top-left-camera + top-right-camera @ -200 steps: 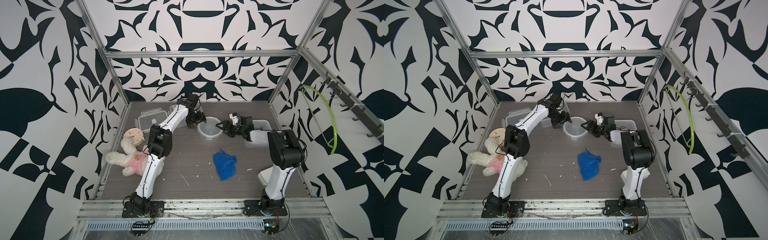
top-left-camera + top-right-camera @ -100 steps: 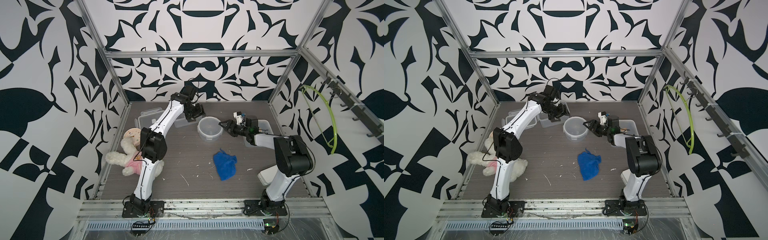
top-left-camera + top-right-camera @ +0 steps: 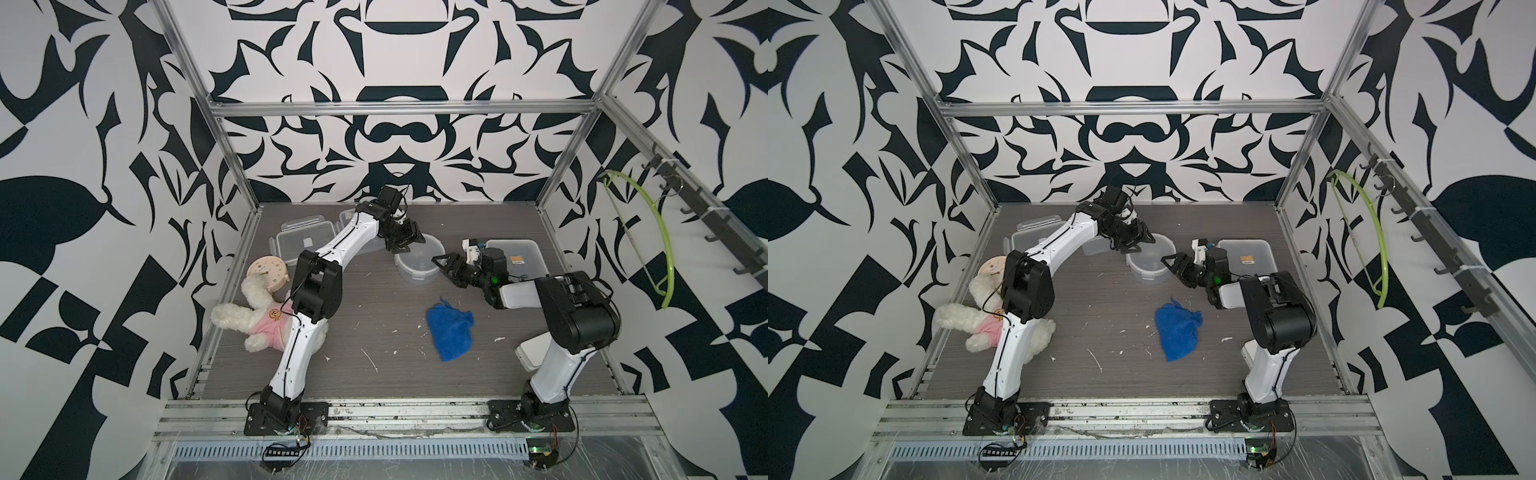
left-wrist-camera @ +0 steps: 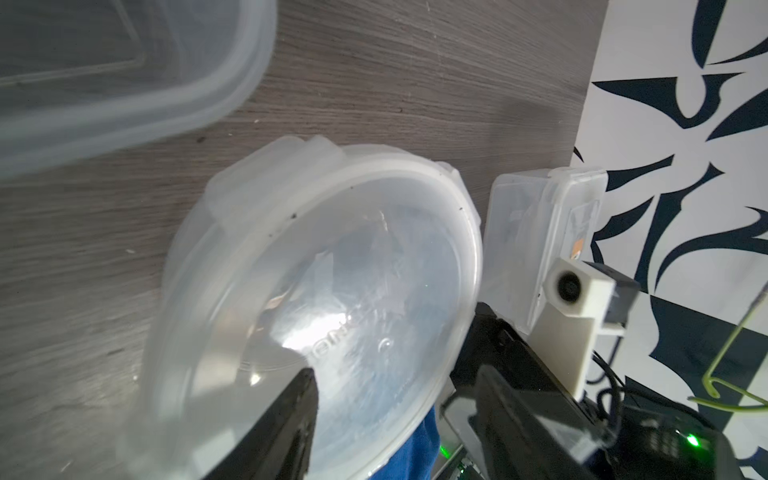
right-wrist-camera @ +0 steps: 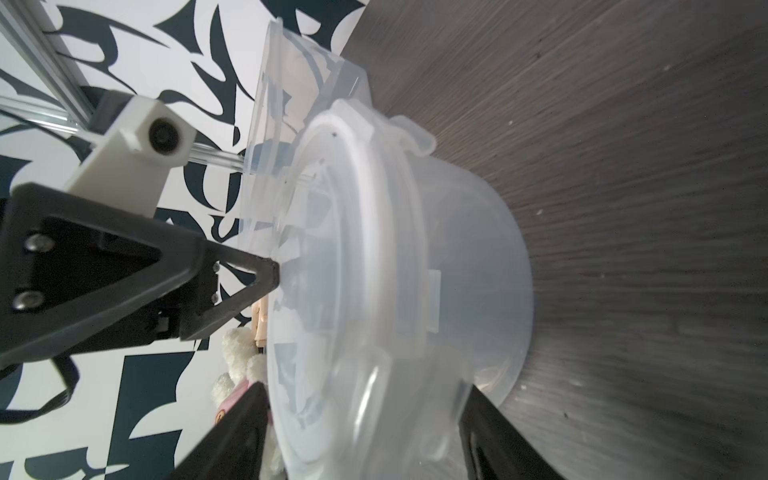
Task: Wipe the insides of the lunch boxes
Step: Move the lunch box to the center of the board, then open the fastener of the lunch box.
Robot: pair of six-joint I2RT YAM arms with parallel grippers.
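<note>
In both top views the lidded round lunch box (image 3: 417, 268) (image 3: 1147, 266) stood mid-worktop (image 3: 365, 324). The left gripper (image 3: 409, 246) and the right gripper (image 3: 444, 272) were at opposite rims, jaws apart. In the left wrist view, a left finger (image 4: 291, 415) lay over its lid (image 4: 332, 291). In the right wrist view, the right fingers (image 5: 232, 440) straddled its rim; I could not tell whether they touched it.

Both arms reach inward, left claw (image 3: 408, 245) facing right claw (image 3: 443, 270), jaws parted.
</note>
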